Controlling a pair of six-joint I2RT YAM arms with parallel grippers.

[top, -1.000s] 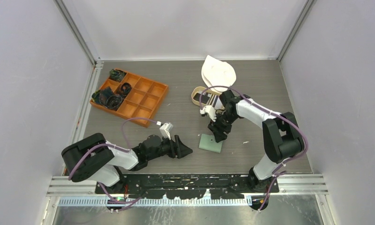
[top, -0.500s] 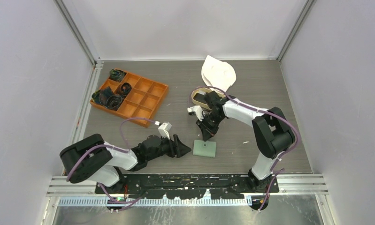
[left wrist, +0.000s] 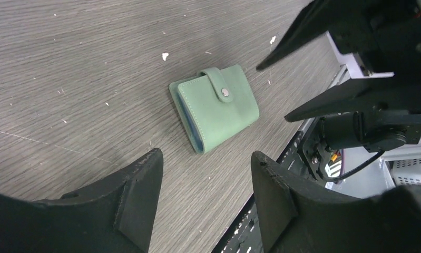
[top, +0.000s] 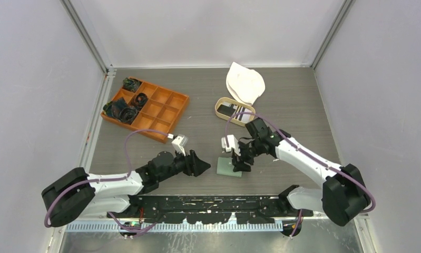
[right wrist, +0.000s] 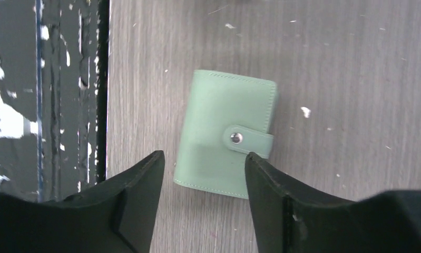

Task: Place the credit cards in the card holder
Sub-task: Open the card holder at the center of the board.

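The card holder is a sage-green wallet lying flat and snapped closed near the table's front edge. The right wrist view shows the card holder from above. My right gripper hangs open just above it, and the right gripper has nothing between its fingers. My left gripper lies low to the holder's left, open and empty. In its own view the left gripper points at the card holder. The credit cards, black and white, lie in the oval tan tray.
A white cloth lies behind the tray. An orange compartment box with dark cord bundles stands at the back left. The black base rail runs just in front of the holder.
The card holder has shifted a little left and nearer. The right arm has swung its elbow out to the right while its gripper stays over the holder. The left gripper has drawn slightly left.
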